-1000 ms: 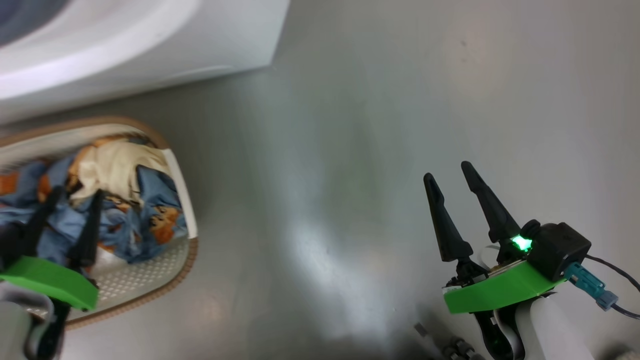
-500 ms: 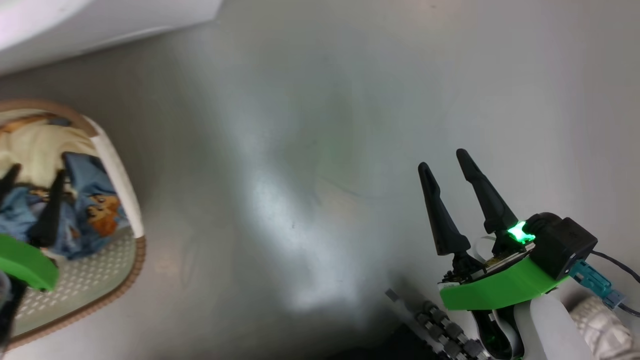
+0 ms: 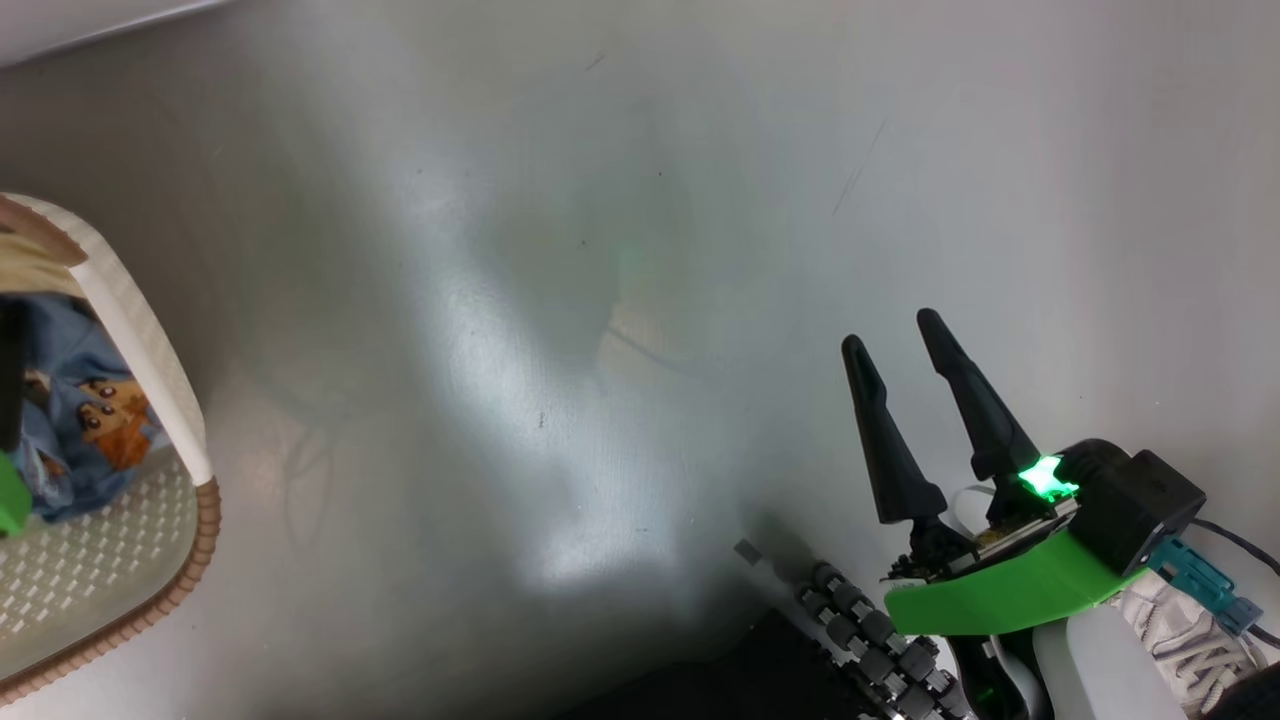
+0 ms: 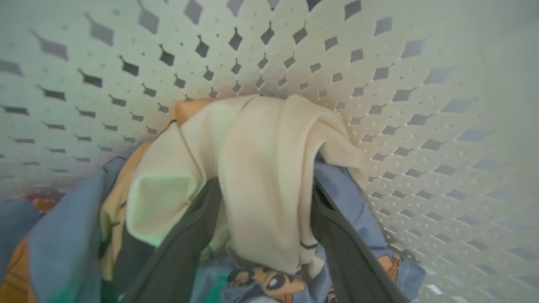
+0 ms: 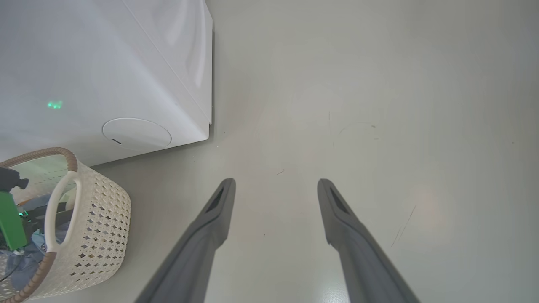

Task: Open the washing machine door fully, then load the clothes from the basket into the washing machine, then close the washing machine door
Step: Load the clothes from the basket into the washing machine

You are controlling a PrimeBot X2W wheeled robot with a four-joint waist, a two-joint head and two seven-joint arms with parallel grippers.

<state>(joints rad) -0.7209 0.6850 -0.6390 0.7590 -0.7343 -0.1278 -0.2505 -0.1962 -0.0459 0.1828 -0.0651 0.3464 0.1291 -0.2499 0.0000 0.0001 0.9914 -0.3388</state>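
The left gripper (image 4: 265, 189) sits deep in the basket (image 4: 400, 105), jaws wide and pinching nothing, straddling a cream fold (image 4: 261, 147) of the clothes (image 4: 63, 219) that runs along its fingers. The right gripper (image 3: 890, 332), well apart, gapes empty over smooth grey floor (image 3: 560, 250). The washer (image 5: 105, 63) stands just beyond the basket.

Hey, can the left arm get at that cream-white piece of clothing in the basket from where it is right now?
Probably yes. The left gripper sits inside the basket, open, its fingers on either side of the cream-white piece; nothing covers that fold.
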